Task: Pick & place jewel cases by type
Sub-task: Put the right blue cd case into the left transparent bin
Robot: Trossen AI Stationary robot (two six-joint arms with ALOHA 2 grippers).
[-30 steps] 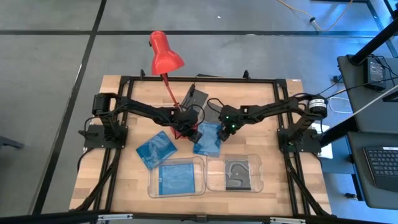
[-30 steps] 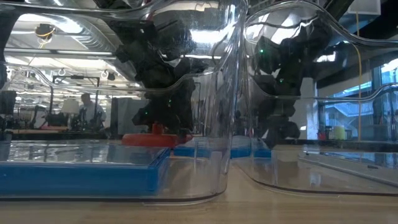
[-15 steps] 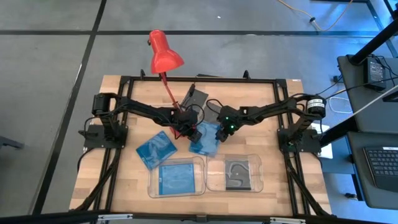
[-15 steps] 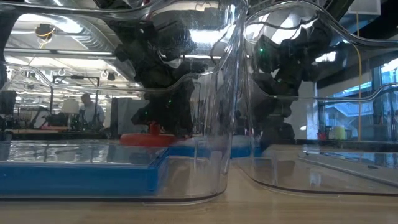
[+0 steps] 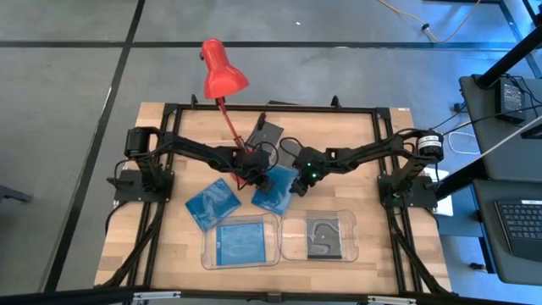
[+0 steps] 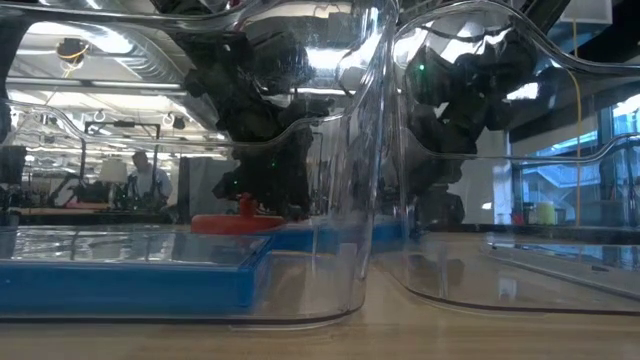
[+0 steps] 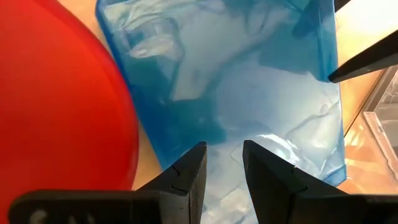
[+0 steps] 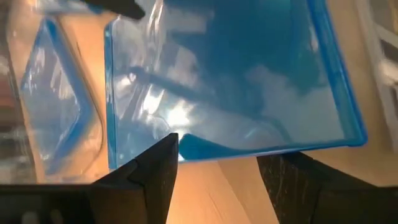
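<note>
Blue jewel case (image 5: 274,190) sits mid-surface, beside the red lamp base (image 7: 56,106); both arms reach inward over it; left end effector (image 7: 222,171) hovers over its face, fingers nearly together; right end effector (image 8: 217,165) straddles one edge, fingers apart, not gripping as far as I can see.

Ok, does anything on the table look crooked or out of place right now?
Yes. The blue jewel case mid-table lies askew between the left gripper and right gripper, close against the red lamp base. Another blue case lies skewed left of it.
</note>
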